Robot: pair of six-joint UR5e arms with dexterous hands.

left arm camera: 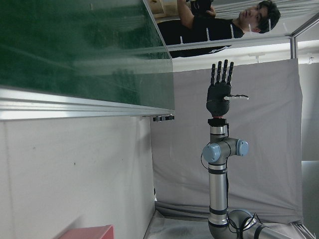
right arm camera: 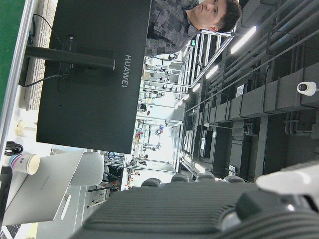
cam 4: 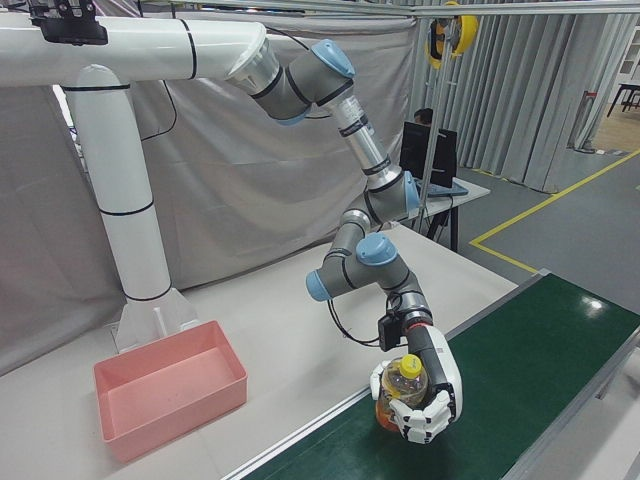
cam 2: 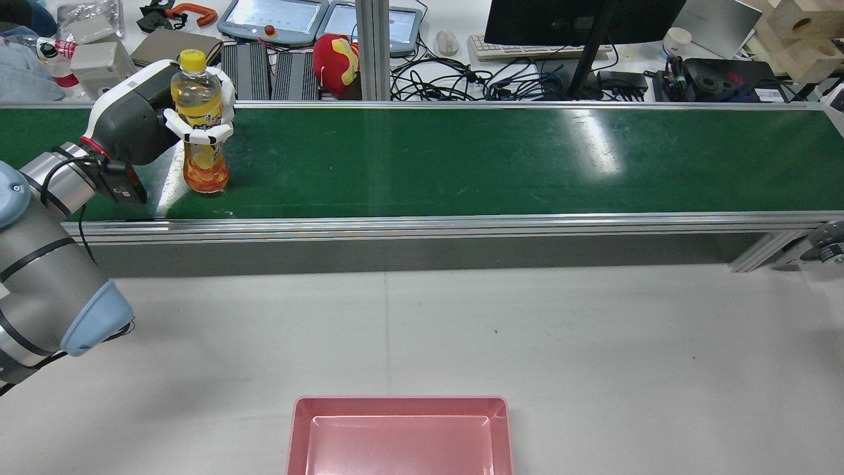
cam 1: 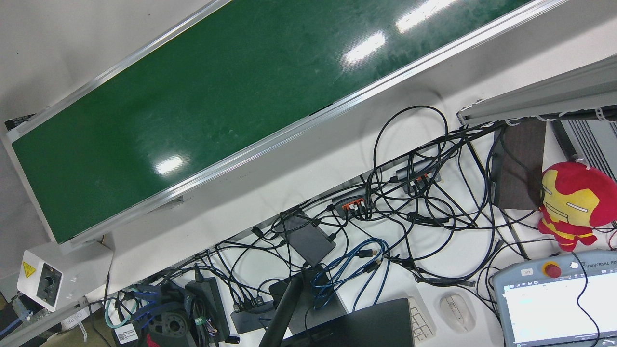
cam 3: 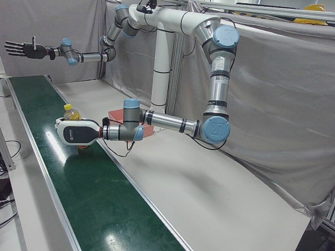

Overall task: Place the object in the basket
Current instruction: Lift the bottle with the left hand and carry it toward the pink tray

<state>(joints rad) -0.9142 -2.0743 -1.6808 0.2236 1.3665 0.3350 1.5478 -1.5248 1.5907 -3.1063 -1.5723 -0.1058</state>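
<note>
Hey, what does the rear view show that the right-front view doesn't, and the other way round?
Only the rear view shows the desk clutter behind the belt: a monitor and a red plush toy. Only the right-front view shows the white pedestal. Both show the left hand wrapped around the orange bottle upright on the green belt, and the empty pink basket.

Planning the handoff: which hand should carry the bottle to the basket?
Left. The left hand is already wrapped around the upright bottle on the belt; the right hand is open, raised far away. Basket is empty.
</note>
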